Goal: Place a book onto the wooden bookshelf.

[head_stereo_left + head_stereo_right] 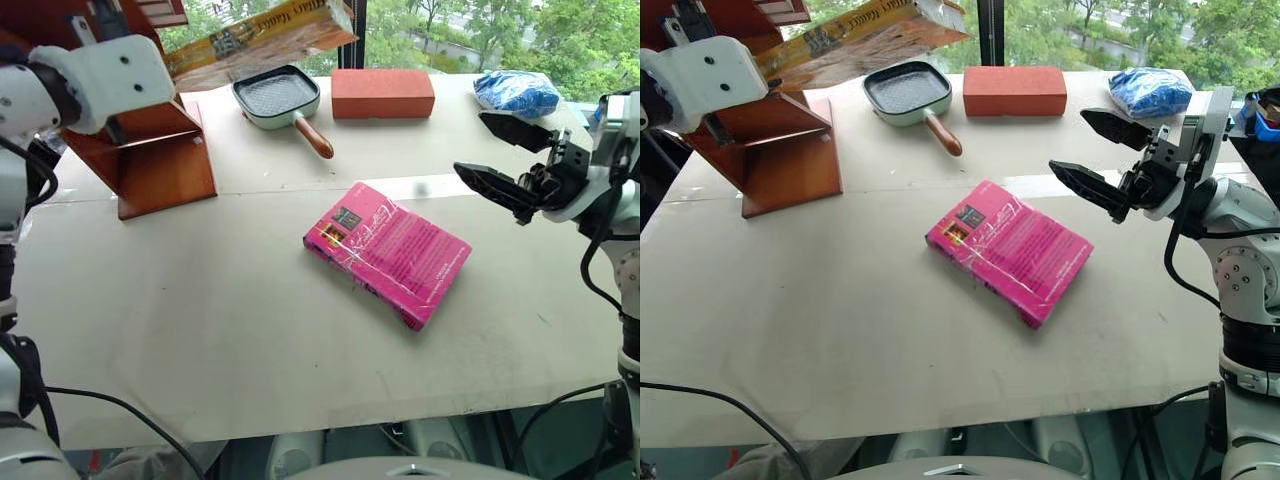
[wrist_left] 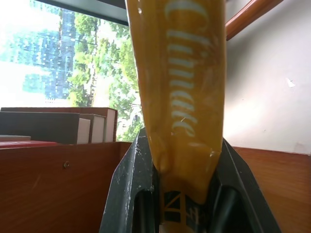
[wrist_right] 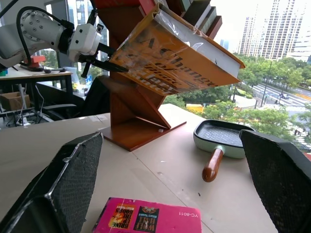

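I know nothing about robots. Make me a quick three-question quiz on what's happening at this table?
1. True or false: the left gripper is shut on the yellow book.
2. What lies on the table nearest the open right gripper: A) the pink book, B) the brick, C) the pan?
3. Fill in: the yellow book is held in the air beside the wooden ____.

Key: 1 true; 2 A; 3 bookshelf.
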